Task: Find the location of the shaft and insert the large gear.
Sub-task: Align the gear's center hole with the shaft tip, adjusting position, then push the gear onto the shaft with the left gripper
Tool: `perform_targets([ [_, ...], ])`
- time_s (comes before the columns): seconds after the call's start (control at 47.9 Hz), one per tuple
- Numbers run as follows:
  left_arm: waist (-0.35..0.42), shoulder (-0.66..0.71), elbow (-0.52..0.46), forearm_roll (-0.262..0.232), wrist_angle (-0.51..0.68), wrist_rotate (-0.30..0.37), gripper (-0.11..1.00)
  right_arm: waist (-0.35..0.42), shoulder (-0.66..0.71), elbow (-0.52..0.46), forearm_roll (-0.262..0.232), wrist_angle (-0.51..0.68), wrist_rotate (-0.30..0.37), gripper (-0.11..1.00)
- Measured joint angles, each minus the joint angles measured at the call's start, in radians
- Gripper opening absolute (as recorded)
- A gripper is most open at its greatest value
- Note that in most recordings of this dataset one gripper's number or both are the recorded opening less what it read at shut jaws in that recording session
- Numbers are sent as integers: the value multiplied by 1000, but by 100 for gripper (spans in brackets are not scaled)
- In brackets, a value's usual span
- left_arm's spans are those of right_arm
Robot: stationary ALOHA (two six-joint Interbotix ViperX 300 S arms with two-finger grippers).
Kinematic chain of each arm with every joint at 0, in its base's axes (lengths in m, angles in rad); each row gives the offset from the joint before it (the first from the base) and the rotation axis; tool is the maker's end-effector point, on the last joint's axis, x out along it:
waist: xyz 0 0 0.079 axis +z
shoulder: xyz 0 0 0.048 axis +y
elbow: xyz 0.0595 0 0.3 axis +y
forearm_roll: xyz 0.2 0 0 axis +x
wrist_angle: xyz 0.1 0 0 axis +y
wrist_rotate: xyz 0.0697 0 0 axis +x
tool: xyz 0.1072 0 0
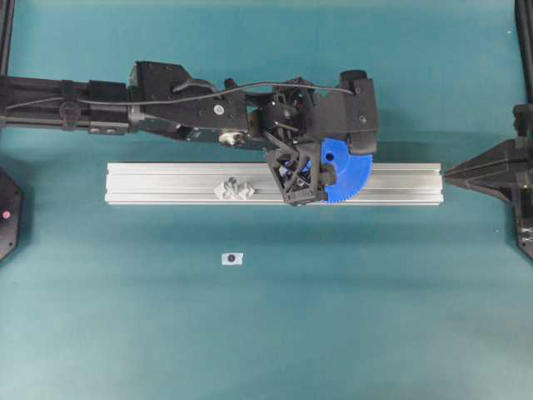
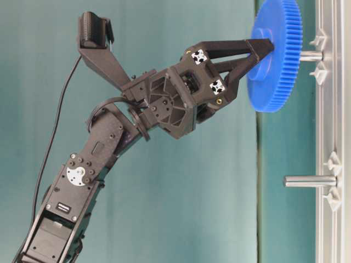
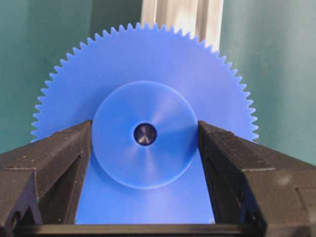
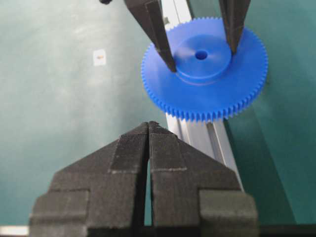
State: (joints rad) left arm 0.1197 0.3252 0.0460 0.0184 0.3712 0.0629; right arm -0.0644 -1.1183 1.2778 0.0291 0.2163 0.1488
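1. The large gear (image 3: 143, 133) sits between the left gripper (image 3: 144, 148) fingers (image 3: 59, 158), clamped by its hub.
2. The shaft (image 2: 310, 55) tip shows in the bore; insertion looks under way.
3. Next: press straight along the pin, then release.
4. Right gripper (image 4: 148, 129) rests closed, empty, well apart from the gear.

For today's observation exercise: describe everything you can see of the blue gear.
The gear is a flat, bright blue disc, plastic by its look, with fine teeth all round, a raised round hub and a small centre hole. The left tool grips it by the hub, a finger on either side. It is held over the rail, its hole lined up with a shaft, whose tip shows through the hole in the wrist view.
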Motion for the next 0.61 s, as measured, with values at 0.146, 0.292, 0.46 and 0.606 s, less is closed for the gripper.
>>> perform_targets([
  [0.146,0,0,-2,0,14,2,72,0,0,0,0,0,0,1],
  [0.292,0,0,-2,0,15,5,73,0,0,0,0,0,0,1],
  [0.46,0,0,-2,0,17,15,82,0,0,0,0,0,0,1],
  [0.606,0,0,-2,0,18,14,88,0,2,0,0,0,0,1],
])
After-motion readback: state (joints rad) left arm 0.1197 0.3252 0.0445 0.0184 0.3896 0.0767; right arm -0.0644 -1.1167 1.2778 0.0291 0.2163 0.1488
